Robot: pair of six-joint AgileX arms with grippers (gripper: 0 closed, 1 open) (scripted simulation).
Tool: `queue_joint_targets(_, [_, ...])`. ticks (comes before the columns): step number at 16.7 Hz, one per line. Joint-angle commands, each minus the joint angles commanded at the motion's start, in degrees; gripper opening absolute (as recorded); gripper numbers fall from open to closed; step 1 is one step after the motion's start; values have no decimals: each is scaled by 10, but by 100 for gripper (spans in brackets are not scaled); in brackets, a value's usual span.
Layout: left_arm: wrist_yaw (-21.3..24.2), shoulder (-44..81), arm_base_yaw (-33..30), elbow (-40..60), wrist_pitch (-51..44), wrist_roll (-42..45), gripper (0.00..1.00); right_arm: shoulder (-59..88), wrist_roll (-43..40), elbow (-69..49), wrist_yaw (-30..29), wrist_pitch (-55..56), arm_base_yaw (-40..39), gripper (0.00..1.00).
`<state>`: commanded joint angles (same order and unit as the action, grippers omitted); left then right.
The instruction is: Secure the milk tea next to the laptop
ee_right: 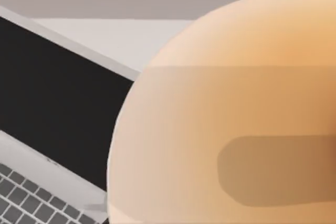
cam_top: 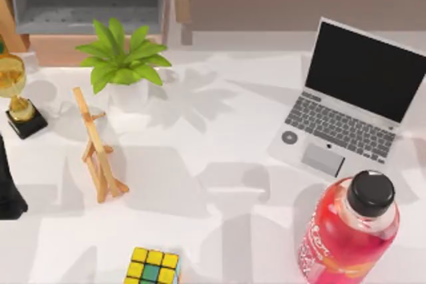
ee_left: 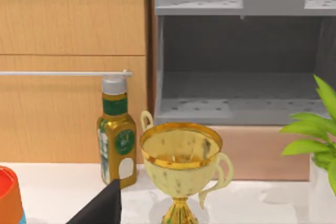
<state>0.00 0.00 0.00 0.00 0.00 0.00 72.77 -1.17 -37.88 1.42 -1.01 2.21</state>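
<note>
Milk tea [ee_right: 226, 124]: beige-orange body pressed close against the right wrist camera, laptop [cam_top: 349, 101] just beside and behind it at the table's right. Right arm is plainly nearer; whether its fingers clasp the cup cannot be told. Left arm parked at the table's left edge.

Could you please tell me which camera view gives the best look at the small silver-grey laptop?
The top view shows the small silver-grey laptop best: its whole black screen, grey keyboard and touchpad appear, at the table's right side behind the pink bottle with black cap. The right wrist view catches part of its screen and some keys beside a large beige-orange shape.
</note>
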Motion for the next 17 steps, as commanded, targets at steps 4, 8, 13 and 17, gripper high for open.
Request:
queue_joint_targets(4, [0,0,0,0,0,0,100,5,-16,0,20,18,34,0])
queue_joint_targets(8, [0,0,0,0,0,0,100,4,-15,0,19,17,32,0])
queue_joint_targets(13, [0,0,0,0,0,0,100,7,-18,1,18,30,32,0])
queue_joint_targets(17, [0,0,0,0,0,0,100,12,-19,7,15,56,35,0])
